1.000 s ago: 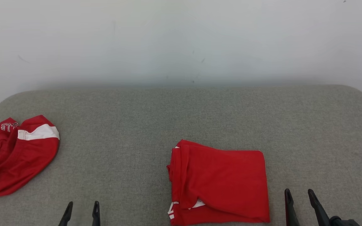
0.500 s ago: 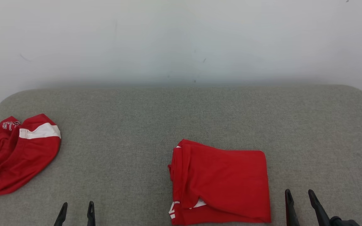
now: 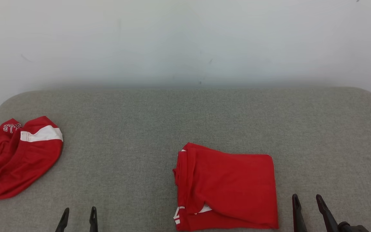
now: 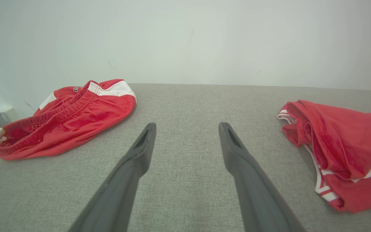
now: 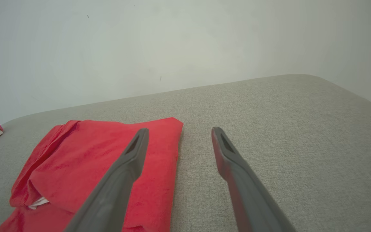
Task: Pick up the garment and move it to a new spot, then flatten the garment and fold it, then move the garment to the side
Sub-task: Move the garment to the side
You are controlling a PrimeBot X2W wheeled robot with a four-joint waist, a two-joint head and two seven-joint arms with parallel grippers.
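Head view | folded garment (image 3: 227, 187) on grey cushion (image 3: 134, 129) | crumpled shorts (image 3: 18, 161) at left | both jaws released

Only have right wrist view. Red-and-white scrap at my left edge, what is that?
Observer: A second garment: crumpled red shorts with a white band, at the left end of the grey surface.
Operator: Left arm near them?
Observer: No. The left gripper is open, between the shorts and the folded garment, touching neither.
Operator: Am I over the fold?
Observer: No. Head view puts the right gripper, open, just right of its right edge.
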